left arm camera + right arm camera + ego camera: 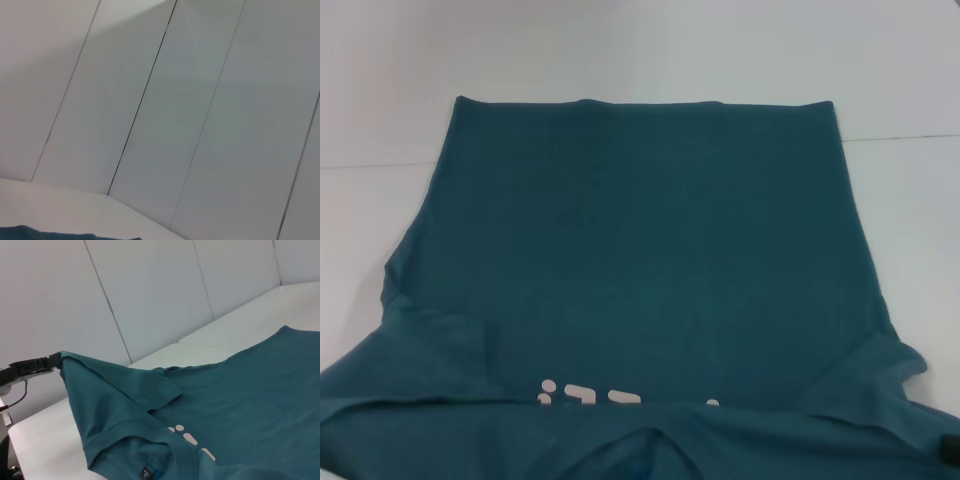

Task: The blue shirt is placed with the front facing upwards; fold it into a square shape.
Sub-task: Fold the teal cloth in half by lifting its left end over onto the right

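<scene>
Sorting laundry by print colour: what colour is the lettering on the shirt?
Cream, nearly white, on the blue shirt; the lettering shows best in the head view.

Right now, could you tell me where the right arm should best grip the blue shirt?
Take the blue shirt at the shoulder corner by the sleeve on the robot's right, coming from that side at the near edge. The left gripper is shut on the opposite shoulder, holding it raised, and the collar lies nearest, so a matching pinch would likely lift that edge evenly.
</scene>
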Available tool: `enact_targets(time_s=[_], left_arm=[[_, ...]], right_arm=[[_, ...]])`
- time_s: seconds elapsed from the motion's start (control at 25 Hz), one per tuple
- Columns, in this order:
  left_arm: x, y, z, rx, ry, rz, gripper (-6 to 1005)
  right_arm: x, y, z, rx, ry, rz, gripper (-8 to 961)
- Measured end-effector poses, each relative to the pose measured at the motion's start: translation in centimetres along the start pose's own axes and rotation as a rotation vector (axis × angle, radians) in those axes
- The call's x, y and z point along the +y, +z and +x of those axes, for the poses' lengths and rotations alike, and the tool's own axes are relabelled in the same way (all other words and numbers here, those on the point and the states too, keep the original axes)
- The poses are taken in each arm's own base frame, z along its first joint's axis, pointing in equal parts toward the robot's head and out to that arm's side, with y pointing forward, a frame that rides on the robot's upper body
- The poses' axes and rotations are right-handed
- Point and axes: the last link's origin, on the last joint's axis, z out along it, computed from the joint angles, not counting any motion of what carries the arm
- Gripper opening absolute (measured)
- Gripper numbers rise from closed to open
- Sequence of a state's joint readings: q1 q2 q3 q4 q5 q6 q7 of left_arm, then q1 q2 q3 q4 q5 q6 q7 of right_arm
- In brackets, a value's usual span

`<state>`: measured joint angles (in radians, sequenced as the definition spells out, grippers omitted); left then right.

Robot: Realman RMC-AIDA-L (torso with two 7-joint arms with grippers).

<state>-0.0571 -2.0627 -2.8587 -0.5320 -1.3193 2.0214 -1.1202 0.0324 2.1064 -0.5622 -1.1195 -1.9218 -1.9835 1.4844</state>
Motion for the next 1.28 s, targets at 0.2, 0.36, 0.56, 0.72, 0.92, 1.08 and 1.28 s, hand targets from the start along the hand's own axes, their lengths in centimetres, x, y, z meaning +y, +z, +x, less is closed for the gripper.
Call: enact_targets(time_s=[0.2, 0.36, 0.56, 0.72, 0.92, 1.08, 1.28], left_arm=[[0.3, -0.3, -0.4, 0.008, 0.007, 0.009, 29], [0.0, 0.0, -0.4, 0.010, 0.005, 0.022, 29], [-1.1, 1.7, -0.2, 0.011, 0.016, 0.021, 29], [-2.5, 3.7, 0.1, 0.001, 0.010, 0.036, 29], [-4.1, 6.4, 0.4, -0.011, 0.019, 0.060, 30], [-5.1, 8.1, 0.7, -0.013, 0.032, 0.078, 30], [-6.1, 8.8, 1.3, 0.021, 0.043, 0.136, 30]], right_arm=[[0.1, 0.1, 0.3, -0.004, 0.008, -0.009, 36], [-0.3, 0.0, -0.1, -0.049, 0.003, 0.007, 35], [-1.6, 0.2, -1.8, -0.114, -0.015, 0.042, 35], [-3.2, 1.3, -3.1, -0.132, 0.005, 0.065, 35], [-5.2, 3.1, -4.3, -0.132, 0.010, 0.098, 36], [-6.8, 4.3, -5.1, -0.115, 0.013, 0.138, 36], [-8.0, 4.6, -5.7, -0.121, 0.011, 0.190, 36]])
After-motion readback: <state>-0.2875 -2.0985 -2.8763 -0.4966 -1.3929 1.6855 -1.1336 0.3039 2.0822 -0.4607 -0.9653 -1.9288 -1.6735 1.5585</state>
